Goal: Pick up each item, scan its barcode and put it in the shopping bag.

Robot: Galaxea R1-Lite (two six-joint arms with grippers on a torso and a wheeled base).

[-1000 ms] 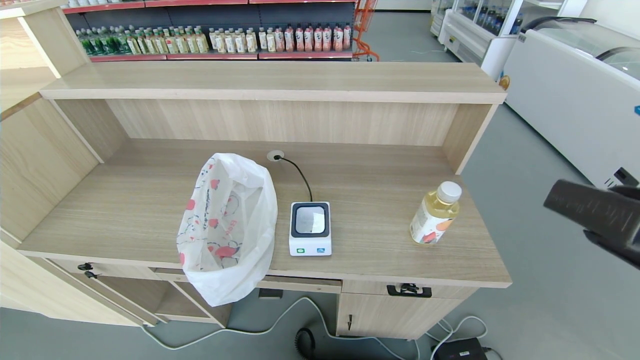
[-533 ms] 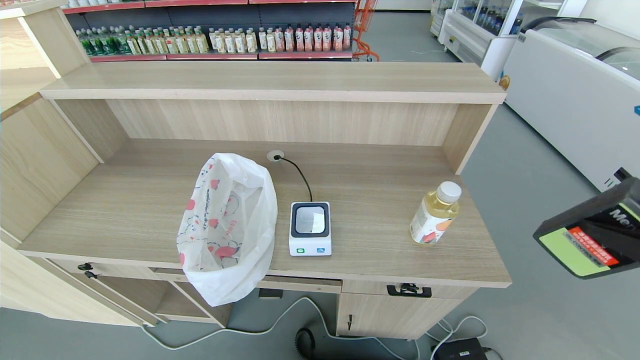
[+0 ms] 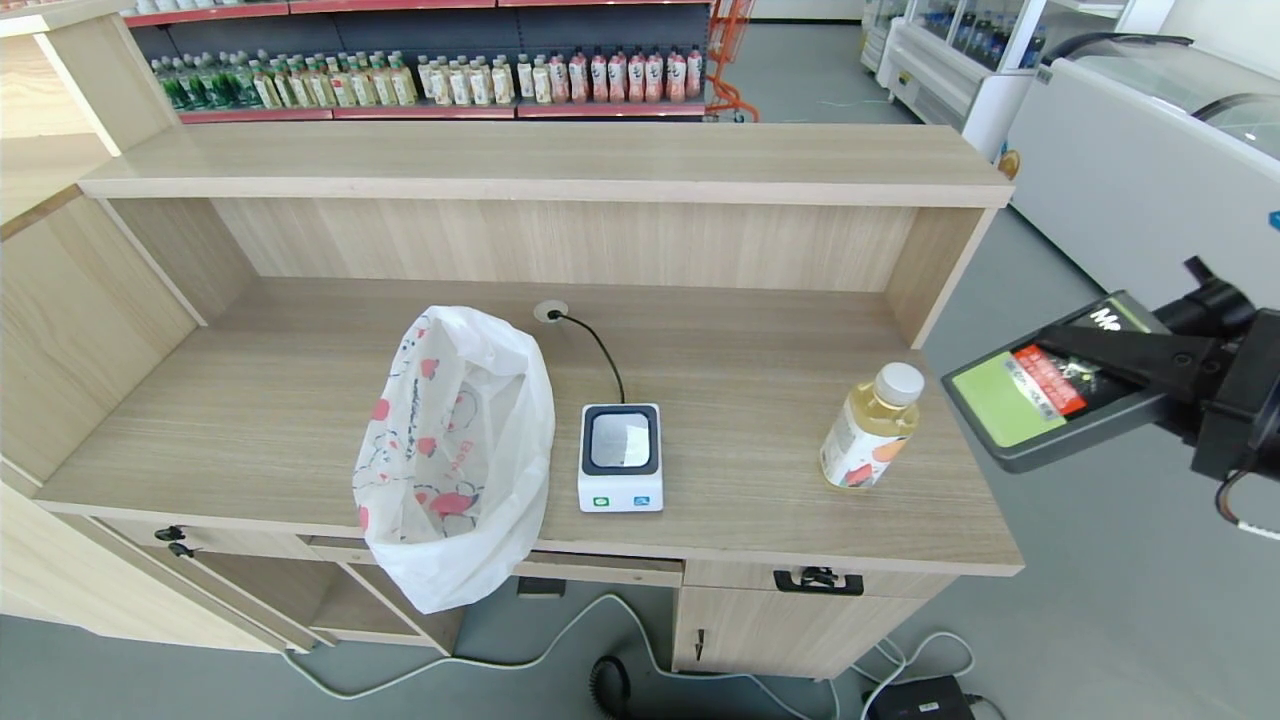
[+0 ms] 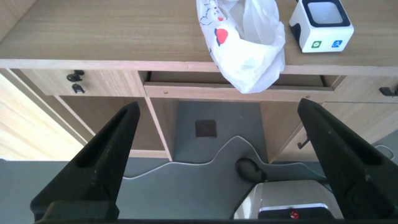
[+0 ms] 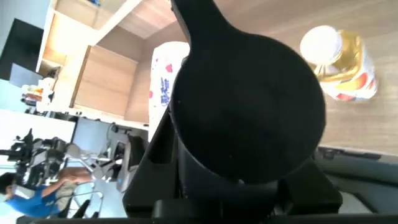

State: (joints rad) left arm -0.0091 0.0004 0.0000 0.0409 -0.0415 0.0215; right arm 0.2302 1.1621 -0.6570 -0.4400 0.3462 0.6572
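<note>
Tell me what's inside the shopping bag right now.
The shopping bag has its mouth open: inside I see its own printed plastic and no item. Its bottom, sagging over the counter edge, is covered by folds, so contents there cannot be ruled out.

1. One bag (image 3: 455, 450) is counted on the bench (image 3: 750, 400).
2. One scanner (image 3: 620, 457) is counted on the bench, with one cable (image 3: 600, 350) running from it.
3. One bottle (image 3: 870, 427) is counted on the bench.
4. One box (image 3: 1040, 395) is counted, held off the bench in the right end effector (image 3: 1110, 362).
5. Two end effectors are counted in all: that one and the left end effector (image 4: 217, 162).
6. One row of shelf bottles (image 3: 430, 80) is seen behind the bench. The bottles in it are too many and too small to be counted surely.
</note>
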